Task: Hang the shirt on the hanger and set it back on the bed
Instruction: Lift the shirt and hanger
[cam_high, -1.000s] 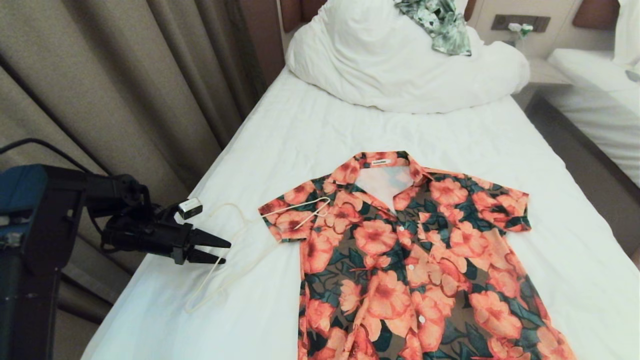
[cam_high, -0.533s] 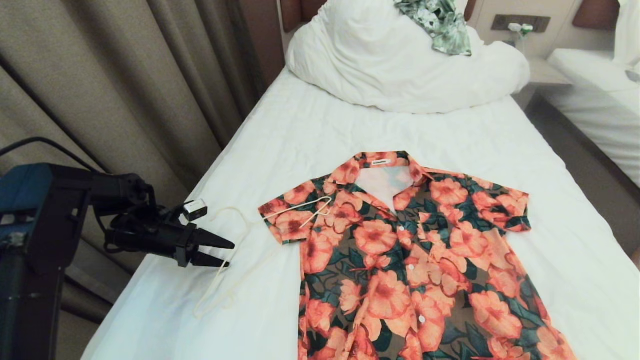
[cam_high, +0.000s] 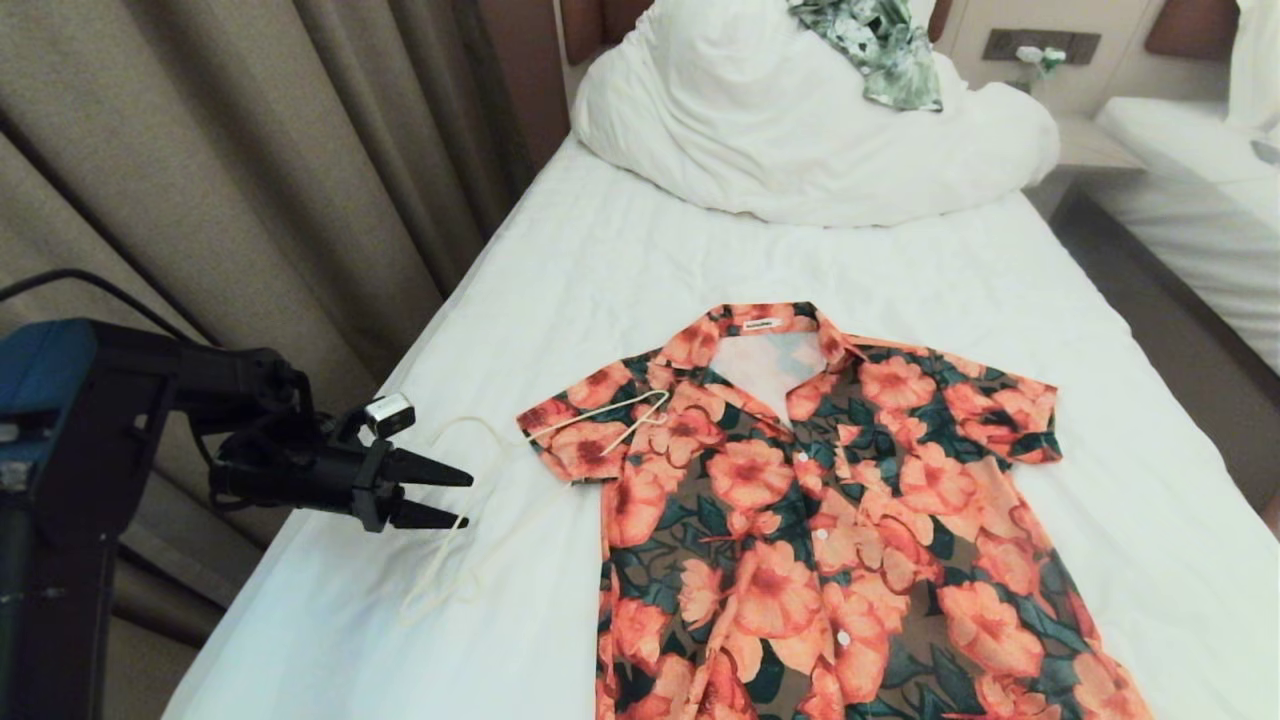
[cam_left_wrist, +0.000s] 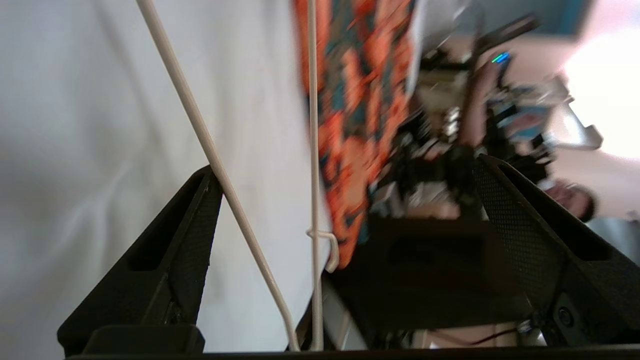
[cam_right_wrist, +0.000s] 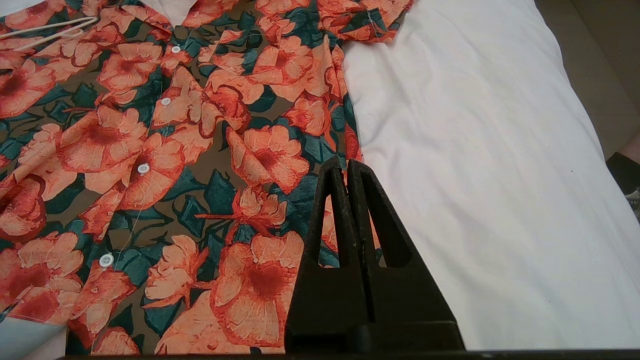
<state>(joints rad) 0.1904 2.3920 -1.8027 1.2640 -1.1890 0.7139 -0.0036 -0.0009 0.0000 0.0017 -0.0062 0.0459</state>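
Observation:
The shirt (cam_high: 800, 520), orange flowers on dark green, lies flat and buttoned on the bed (cam_high: 640, 260), collar toward the duvet. The cream wire hanger (cam_high: 598, 414) lies on the sheet to the shirt's left, one end resting over the near sleeve. My left gripper (cam_high: 468, 500) is open at the bed's left edge, its fingers on either side of the hanger's wires (cam_left_wrist: 200, 130); neither wire is pinched. The left wrist view shows the shirt (cam_left_wrist: 355, 100) beyond. My right gripper (cam_right_wrist: 345, 162) is shut and empty above the shirt's (cam_right_wrist: 150, 150) side edge, outside the head view.
A bunched white duvet (cam_high: 800, 130) fills the head of the bed, with a green leafy garment (cam_high: 885, 50) on top. Beige curtains (cam_high: 250, 150) hang close along the bed's left side. A second white bed (cam_high: 1200, 170) stands to the right across a floor gap.
My left gripper has crept a little toward the shirt, over the hanger. The hanger's near end has shifted slightly right on the sheet. The shirt has not moved.

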